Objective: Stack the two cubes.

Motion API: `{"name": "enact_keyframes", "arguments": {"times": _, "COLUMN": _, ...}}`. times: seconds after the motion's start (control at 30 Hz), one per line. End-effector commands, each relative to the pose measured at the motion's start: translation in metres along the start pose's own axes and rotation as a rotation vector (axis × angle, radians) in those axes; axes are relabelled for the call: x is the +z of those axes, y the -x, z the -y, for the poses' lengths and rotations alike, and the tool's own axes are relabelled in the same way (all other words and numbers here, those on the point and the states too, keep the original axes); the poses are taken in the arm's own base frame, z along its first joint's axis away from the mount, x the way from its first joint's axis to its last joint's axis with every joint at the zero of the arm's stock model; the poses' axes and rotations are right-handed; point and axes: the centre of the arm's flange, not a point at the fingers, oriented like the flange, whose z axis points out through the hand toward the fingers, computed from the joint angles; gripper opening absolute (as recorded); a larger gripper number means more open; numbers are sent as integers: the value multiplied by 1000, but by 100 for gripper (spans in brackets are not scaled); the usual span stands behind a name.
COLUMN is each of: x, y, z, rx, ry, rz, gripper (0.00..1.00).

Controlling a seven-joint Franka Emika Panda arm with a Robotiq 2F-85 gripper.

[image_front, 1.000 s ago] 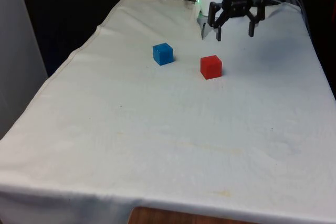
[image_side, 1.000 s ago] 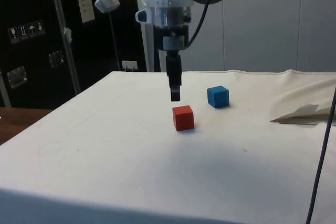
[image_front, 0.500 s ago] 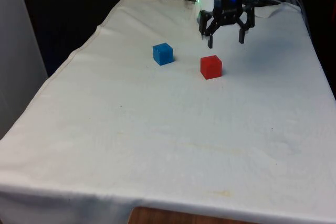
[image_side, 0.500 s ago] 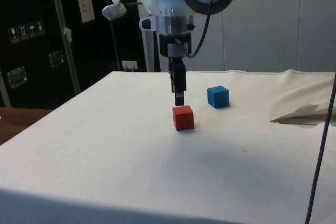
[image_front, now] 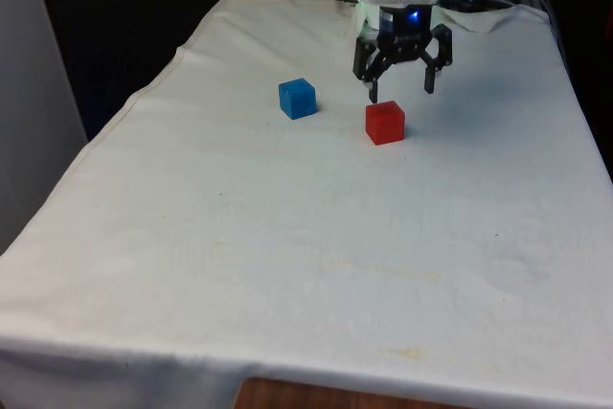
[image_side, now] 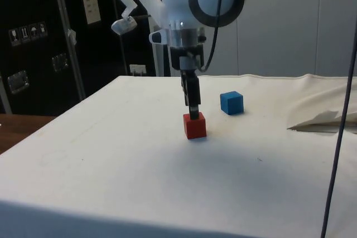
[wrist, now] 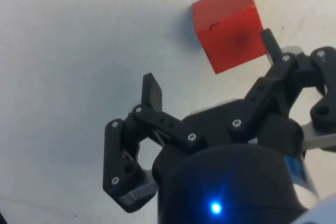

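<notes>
Spread fingers (image_front: 399,95) hanging just above and behind the red cube (image_front: 385,123), nothing held.

Fingers wide apart and empty; red cube on the white-clothed table (image_front: 287,237), blue cube (image_front: 298,99) well apart from it toward the front view's left. In the wrist view, red cube (wrist: 228,25) off-centre against the fingers (wrist: 210,95), close to one finger (wrist: 270,40) and roughly square to the gap. Likely trouble on descent: one fingertip landing on the cube's top or edge, nudging or tipping it across the cloth instead of straddling it. Square faces unlikely to twist the cube on closing or give a crooked grip and a poor seat on the blue cube (image_side: 231,102). Soft cloth likely to let the cube slide.
</notes>
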Motion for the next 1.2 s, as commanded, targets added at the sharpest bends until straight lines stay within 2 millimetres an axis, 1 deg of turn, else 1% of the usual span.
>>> {"name": "enact_keyframes", "arguments": {"times": 0.0, "x": 1, "y": 0, "z": -1, "rx": -3, "ry": 1, "rz": -6, "gripper": 100}}
{"name": "enact_keyframes", "arguments": {"times": 0.27, "x": 2, "y": 3, "z": -6, "rx": -19, "ry": 1, "rz": 6, "gripper": 100}}
{"name": "enact_keyframes", "arguments": {"times": 0.67, "x": 5, "y": 10, "z": -23, "rx": -82, "ry": 11, "rz": -5, "gripper": 100}}
{"name": "enact_keyframes", "arguments": {"times": 0.87, "x": 6, "y": 11, "z": -24, "rx": -86, "ry": 8, "rz": 8, "gripper": 100}}
{"name": "enact_keyframes", "arguments": {"times": 0.97, "x": 12, "y": 11, "z": -26, "rx": -90, "ry": 8, "rz": 5, "gripper": 100}}
{"name": "enact_keyframes", "arguments": {"times": 1.17, "x": 17, "y": 11, "z": -27, "rx": -86, "ry": 6, "rz": 19, "gripper": 100}}
